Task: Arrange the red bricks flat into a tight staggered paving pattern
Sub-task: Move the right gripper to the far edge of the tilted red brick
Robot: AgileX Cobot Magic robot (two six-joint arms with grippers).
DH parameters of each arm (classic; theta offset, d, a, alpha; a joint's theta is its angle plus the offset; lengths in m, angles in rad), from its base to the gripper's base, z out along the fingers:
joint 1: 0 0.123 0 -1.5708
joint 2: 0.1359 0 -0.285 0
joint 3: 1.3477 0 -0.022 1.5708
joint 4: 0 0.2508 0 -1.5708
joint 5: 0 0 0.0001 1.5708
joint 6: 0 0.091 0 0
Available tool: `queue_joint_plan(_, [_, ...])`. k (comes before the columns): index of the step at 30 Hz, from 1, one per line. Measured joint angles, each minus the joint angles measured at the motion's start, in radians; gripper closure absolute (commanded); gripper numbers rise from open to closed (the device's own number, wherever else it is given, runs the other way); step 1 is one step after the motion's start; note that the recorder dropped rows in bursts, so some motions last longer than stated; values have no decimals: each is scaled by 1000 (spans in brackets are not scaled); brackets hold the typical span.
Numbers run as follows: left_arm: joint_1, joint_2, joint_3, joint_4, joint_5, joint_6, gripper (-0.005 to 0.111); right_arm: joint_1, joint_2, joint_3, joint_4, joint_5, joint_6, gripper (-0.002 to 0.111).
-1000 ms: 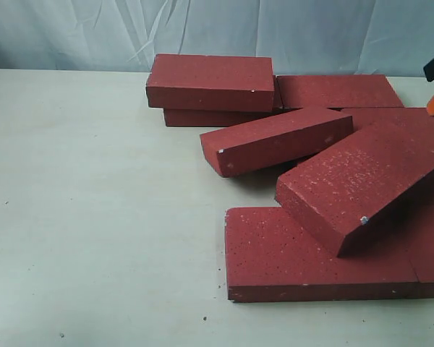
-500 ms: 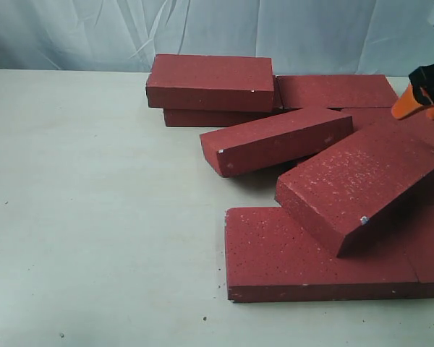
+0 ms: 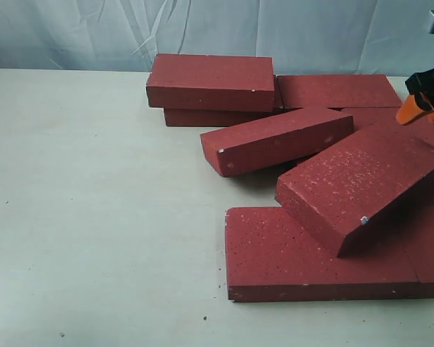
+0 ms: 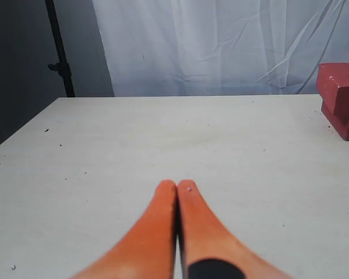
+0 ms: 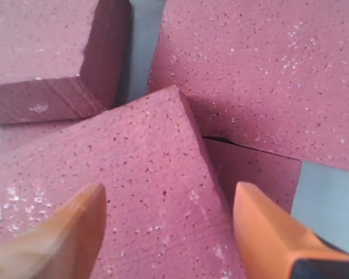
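Eight bricks (image 3: 275, 141) show in the exterior view, all in the centre and right of the frame on a pale table (image 3: 94, 217). Two are stacked at upper centre, two lie flat toward the upper right, two tilted ones lean across the middle, and two lie flat and touching at lower right; several are partly hidden. The right claw (image 3: 424, 108), at the upper right edge, hangs above the rear bricks with its two orange fingers (image 5: 267, 232) wide apart, gripping nothing; its wrist view shows them on either side of a tilted brick's corner. The left claw (image 4: 177, 197) has its two fingers pressed together, empty, over the table, with the stacked pair at the edge of its view. One white curtain (image 3: 275, 29) hangs behind
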Motion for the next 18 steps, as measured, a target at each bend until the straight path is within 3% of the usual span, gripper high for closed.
queue_joint_plan(18, [0,0,0,0,0,0,107,0,88,0,-24,26,-98,47])
